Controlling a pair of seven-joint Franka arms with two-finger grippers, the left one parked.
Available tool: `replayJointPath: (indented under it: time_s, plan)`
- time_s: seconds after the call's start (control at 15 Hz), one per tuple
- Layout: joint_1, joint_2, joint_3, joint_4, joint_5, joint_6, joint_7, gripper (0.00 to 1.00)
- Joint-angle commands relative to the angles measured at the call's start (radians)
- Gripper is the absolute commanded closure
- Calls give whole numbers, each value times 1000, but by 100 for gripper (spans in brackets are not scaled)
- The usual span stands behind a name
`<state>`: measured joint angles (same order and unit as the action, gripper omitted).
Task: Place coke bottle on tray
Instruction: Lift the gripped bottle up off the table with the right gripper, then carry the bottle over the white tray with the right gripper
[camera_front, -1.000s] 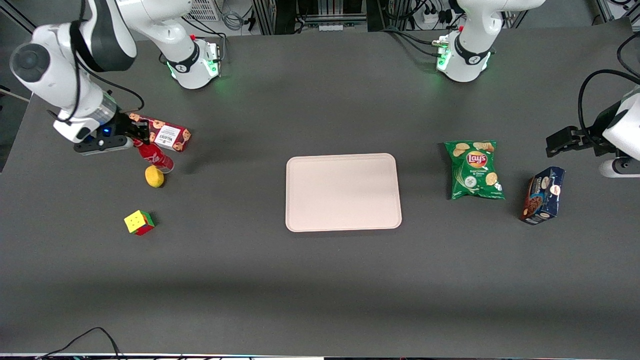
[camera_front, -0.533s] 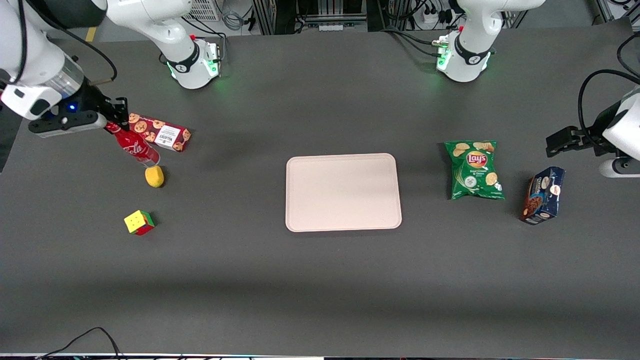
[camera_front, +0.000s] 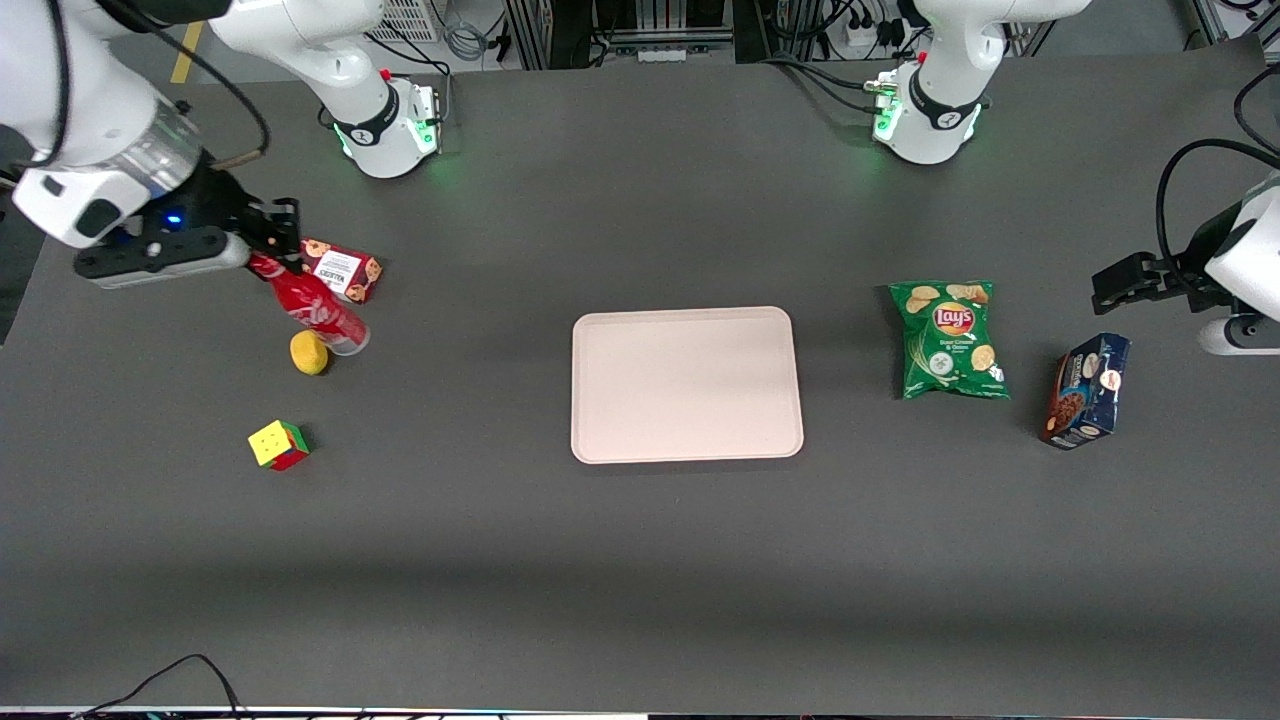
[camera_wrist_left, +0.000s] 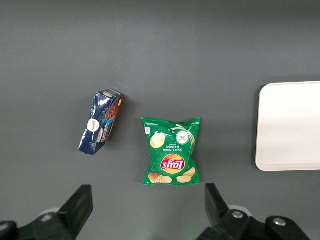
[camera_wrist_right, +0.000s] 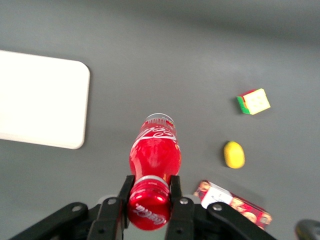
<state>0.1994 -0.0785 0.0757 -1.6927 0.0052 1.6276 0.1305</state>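
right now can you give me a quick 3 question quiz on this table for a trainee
1. True or false: the coke bottle already lies on the tray.
2. What does the claw grip on the bottle? A) cap end B) clear base C) nothing
3. Which small yellow thing sits on the table just beside the hanging bottle?

Key:
1. False; it hangs in the claw toward the working arm's end, apart from the tray.
2. A
3. The lemon.

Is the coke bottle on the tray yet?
No, the gripper holds the coke bottle by its cap, up over the table near the lemon, and the tray has nothing on it.
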Motion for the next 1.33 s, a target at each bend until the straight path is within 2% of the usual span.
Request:
replayJointPath:
  time_s: [0.0, 0.13, 0.53, 0.8, 1.27]
  plan:
    - [1, 179, 117, 224, 12, -48, 199, 100]
    - [26, 256, 137, 295, 9, -46, 282, 100]
    - [190, 448, 137, 439, -4, -29, 500, 100]
    - [280, 543, 137, 461, -65, 41, 603, 100]
    - [311, 677, 137, 452, -82, 216, 667, 100]
